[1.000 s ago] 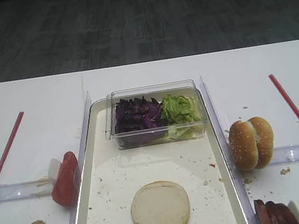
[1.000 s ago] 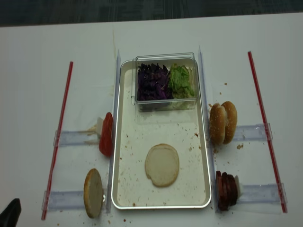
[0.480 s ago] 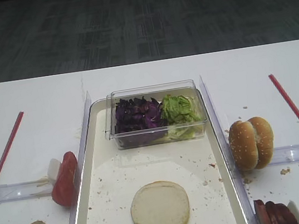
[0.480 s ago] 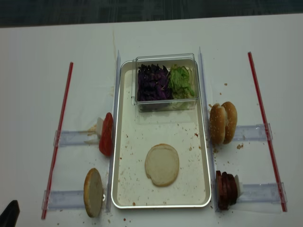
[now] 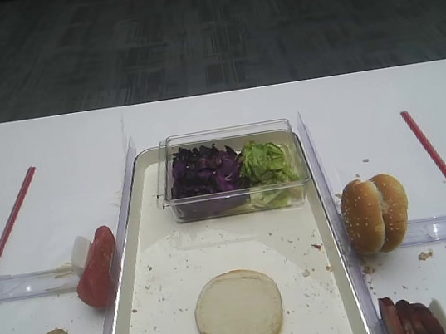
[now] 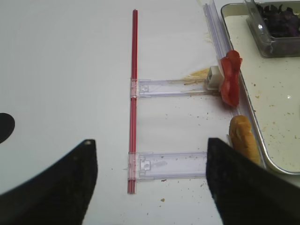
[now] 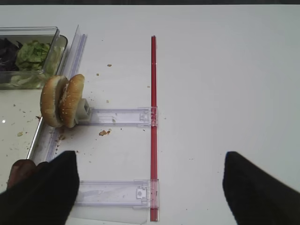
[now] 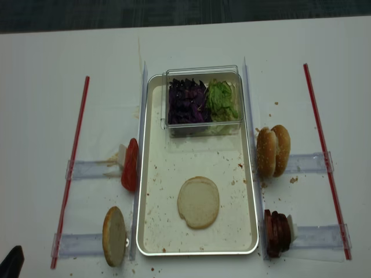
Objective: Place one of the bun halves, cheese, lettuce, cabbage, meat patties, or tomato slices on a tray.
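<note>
A plain bun half (image 5: 239, 311) lies cut face up on the cream tray (image 5: 134, 268), towards its near end. Another plain bun half (image 8: 114, 236) stands on edge left of the tray, with a tomato slice (image 8: 130, 164) behind it. Cabbage (image 5: 203, 172) and lettuce (image 5: 269, 163) fill a clear box at the tray's far end. Meat patties (image 8: 277, 233) stand on edge at the right. Cheese is out of view. My left gripper (image 6: 150, 183) hangs open over the table left of the tray, holding nothing. My right gripper (image 7: 149, 187) is open and empty over the table to the right.
Two sesame-seeded bun halves (image 5: 375, 213) stand on a clear rail right of the tray. Red strips (image 8: 72, 162) (image 8: 323, 156) run along both sides, crossed by clear plastic rails (image 6: 168, 164) (image 7: 117, 192). Crumbs speckle the tray and table.
The dark tip of my left gripper has slipped a little lower into the bottom-left corner of the overhead view. The food has not moved.
</note>
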Available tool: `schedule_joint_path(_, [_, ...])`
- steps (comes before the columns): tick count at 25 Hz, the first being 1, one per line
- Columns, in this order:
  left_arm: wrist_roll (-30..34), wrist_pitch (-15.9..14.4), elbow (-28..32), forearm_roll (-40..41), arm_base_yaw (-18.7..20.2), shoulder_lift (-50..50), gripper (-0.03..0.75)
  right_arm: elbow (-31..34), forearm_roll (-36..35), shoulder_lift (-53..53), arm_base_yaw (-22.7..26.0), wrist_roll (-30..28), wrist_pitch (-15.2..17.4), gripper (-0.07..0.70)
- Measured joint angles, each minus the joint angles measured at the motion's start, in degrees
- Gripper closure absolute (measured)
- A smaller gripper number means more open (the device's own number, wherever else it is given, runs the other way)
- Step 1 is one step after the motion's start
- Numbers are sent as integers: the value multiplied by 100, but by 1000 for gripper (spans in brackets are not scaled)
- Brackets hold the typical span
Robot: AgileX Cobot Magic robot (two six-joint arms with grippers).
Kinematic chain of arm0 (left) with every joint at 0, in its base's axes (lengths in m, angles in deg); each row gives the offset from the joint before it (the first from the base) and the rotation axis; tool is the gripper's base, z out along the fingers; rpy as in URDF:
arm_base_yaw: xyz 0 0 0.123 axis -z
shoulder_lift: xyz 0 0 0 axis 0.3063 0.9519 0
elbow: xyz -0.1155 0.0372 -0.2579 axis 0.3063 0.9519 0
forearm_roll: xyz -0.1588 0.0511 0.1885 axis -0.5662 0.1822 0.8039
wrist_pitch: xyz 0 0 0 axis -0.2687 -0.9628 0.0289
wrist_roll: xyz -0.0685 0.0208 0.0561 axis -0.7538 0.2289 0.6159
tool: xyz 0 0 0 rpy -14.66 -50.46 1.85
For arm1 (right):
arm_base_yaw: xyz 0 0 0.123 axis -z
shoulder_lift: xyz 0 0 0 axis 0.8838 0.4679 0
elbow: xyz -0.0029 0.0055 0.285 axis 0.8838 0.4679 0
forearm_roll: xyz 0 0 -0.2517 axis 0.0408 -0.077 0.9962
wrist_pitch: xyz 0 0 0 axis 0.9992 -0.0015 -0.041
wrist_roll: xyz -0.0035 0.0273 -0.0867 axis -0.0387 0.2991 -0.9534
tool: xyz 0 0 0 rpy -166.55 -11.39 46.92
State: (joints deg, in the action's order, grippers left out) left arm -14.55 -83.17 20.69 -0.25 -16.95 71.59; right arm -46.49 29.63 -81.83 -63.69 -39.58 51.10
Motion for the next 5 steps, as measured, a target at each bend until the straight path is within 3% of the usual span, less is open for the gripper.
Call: schedule_joint_path(5, [13,0,0,0,0,0,228,0,0,0,0,0,0,-18])
